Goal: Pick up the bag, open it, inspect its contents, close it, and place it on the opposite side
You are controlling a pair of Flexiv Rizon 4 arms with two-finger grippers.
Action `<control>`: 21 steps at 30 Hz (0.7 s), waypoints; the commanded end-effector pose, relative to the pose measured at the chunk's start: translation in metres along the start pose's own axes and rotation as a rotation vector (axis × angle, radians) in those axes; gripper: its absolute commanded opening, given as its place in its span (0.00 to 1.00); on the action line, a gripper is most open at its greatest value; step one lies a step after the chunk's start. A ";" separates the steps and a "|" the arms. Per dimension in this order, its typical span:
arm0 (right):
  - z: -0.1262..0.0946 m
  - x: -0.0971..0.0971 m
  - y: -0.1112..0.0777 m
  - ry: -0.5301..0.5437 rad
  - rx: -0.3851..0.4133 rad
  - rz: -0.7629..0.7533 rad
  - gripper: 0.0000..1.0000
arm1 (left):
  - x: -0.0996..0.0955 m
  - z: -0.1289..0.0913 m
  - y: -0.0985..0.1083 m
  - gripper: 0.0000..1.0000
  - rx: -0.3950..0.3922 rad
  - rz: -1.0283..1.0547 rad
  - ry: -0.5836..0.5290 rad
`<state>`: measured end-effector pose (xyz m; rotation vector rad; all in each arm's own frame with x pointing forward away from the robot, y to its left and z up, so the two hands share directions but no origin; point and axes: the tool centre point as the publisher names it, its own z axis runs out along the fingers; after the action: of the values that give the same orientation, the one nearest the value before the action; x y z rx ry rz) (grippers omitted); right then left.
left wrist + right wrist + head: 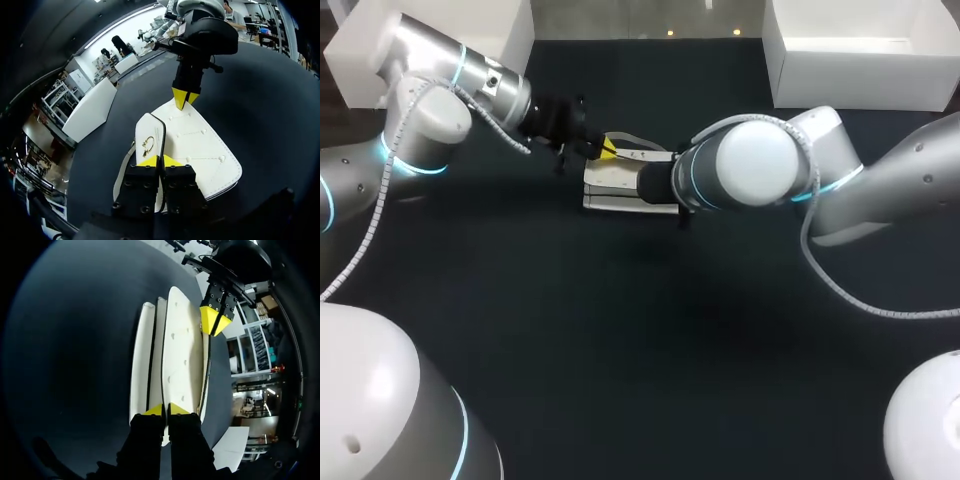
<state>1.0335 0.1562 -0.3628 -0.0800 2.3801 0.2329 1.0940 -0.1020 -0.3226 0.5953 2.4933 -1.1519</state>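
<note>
A white bag (613, 184) lies flat on the dark table at mid back. In the left wrist view the bag (200, 145) shows a stitched flap with a dark edge and a small gold ring clasp (147, 145). My left gripper (160, 161) is shut on the flap's dark edge at its near end. My right gripper (184, 99) pinches the opposite end. In the right wrist view my right gripper (165, 410) is shut on the bag's (180, 355) upper layer, with my left gripper (214, 322) at the far end. In the head view my left gripper (607, 150) shows; the right one is hidden behind its arm.
A white box (860, 50) stands at the back right of the table and another white box (505, 30) at the back left. Dark table surface (650, 340) stretches in front of the bag.
</note>
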 end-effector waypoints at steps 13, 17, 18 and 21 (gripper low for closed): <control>0.002 0.004 -0.003 -0.004 0.001 0.000 0.00 | -0.020 -0.007 0.022 0.00 0.117 -0.154 0.096; 0.002 0.004 -0.003 -0.004 0.001 0.000 0.00 | -0.013 -0.002 0.017 0.00 0.039 -0.063 0.088; 0.002 0.004 -0.003 -0.004 0.001 0.000 0.00 | -0.010 0.000 0.016 0.00 0.010 -0.041 0.083; 0.002 0.004 -0.003 -0.004 0.001 0.000 0.00 | -0.001 0.006 0.014 0.00 -0.014 0.007 0.076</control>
<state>1.0380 0.1602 -0.3649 -0.0785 2.3808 0.2303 1.1093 -0.0988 -0.3358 0.6778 2.5697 -1.1776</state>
